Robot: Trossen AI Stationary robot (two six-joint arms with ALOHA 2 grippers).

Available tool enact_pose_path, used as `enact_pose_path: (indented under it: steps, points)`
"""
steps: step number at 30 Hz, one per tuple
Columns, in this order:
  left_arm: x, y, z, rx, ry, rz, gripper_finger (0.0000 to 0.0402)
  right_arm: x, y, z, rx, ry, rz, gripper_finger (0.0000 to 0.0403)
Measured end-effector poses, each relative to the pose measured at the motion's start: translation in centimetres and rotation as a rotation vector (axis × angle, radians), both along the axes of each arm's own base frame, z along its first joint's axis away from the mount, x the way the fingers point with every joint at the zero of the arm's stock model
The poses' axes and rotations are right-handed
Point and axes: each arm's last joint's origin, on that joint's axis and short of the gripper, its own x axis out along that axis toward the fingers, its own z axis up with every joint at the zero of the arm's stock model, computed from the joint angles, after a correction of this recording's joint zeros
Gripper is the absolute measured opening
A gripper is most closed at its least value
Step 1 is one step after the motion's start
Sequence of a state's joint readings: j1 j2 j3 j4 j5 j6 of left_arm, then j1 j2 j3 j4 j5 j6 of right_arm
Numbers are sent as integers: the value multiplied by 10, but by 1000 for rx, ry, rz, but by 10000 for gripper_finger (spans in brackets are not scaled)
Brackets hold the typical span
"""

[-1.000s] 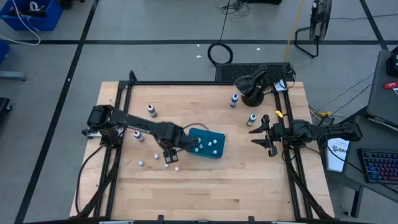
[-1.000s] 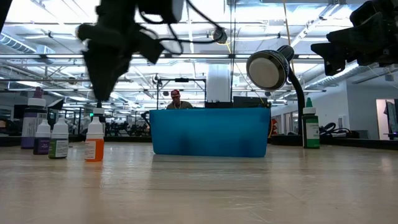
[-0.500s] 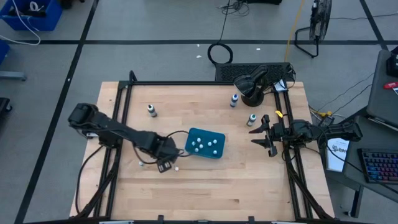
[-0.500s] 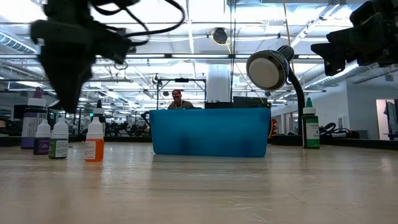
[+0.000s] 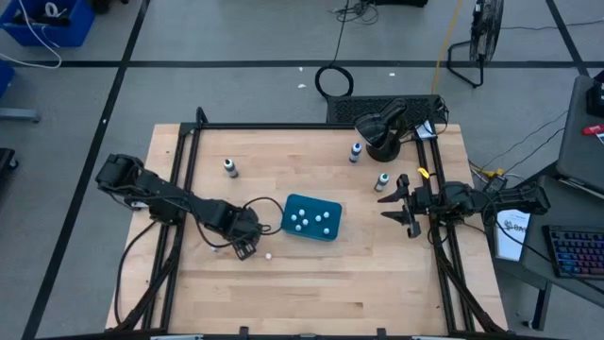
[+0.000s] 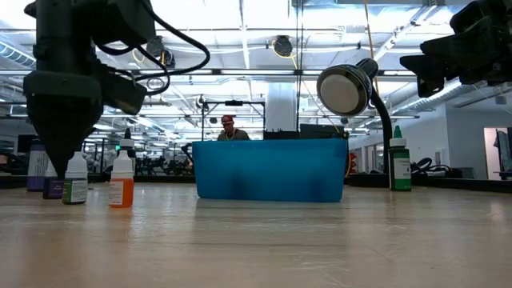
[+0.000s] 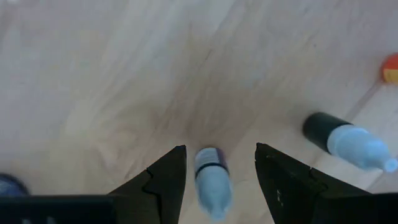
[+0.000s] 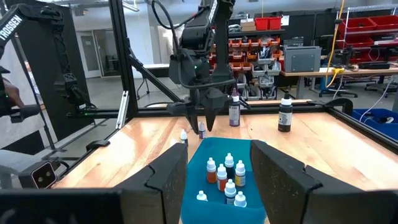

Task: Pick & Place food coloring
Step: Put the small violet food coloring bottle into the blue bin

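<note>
Left gripper (image 7: 216, 180) is right down over the table w/ jaws apart, a small purple-banded dropper bottle (image 7: 211, 180) sitting in the gap betw. its fingers (image 7: 163, 180), nothing clamped yet; looks like the approach for a pick; just beside it a white-topped bottle with a dark label stands upright, and an orange-red cap (image 7: 390, 68) peeks at the frame edge; from table height the gripper hangs over the leftmost bottles, w/ the green-label one (image 6: 75, 178) and the orange one (image 6: 122, 180) standing close by; from above, the left arm reaches in near the teal tray (image 5: 330, 232), which already holds a cluster of white-capped bottles (image 8: 227, 177); a loose bottle (image 5: 269, 256) sits near the gripper, others (image 5: 228, 167) stand well apart toward the far edge, two more (image 5: 356, 151) near the black lamp (image 5: 382, 127); right gripper (image 5: 408, 206) waits at the table's right side, fingers spread, empty. Risks, as I read it: bottle is tiny and slightly off-centre, so one finger could touch first and knock it over; neighbours are close enough to get bumped on closing or lifting.
</note>
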State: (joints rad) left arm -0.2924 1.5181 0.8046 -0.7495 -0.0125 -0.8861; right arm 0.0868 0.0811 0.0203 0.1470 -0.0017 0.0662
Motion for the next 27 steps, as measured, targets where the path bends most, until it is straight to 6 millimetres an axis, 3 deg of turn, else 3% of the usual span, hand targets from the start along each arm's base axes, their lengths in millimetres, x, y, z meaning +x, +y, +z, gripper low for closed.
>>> enact_pose_path:
  steps: [27]
  points:
    - [-6,-1,-7,-19,24,55,191,0,0,0,0,1,0,165]
